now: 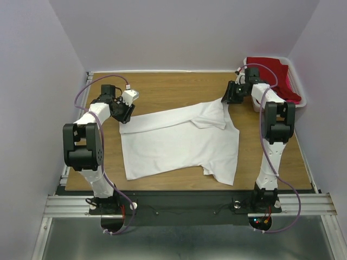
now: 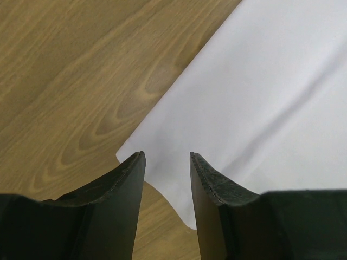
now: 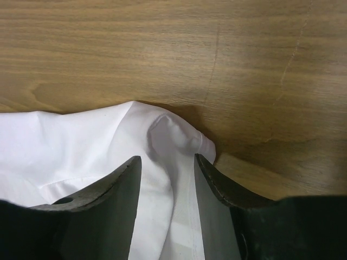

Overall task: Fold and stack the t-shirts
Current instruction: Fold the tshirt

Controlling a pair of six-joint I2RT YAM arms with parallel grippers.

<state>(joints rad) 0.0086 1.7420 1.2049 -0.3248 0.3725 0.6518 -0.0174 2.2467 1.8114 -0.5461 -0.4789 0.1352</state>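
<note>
Wooden table [image 1: 162, 89], one white t-shirt [image 1: 179, 146], one red t-shirt [image 1: 271, 73] in one basket [image 1: 302, 102], left tool [image 2: 165, 157] and right tool [image 3: 165, 158] spread

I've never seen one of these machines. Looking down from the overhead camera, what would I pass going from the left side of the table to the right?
left hand → white t-shirt spread on the table → right hand → red t-shirt → far-side rim of the white basket that holds it
</note>
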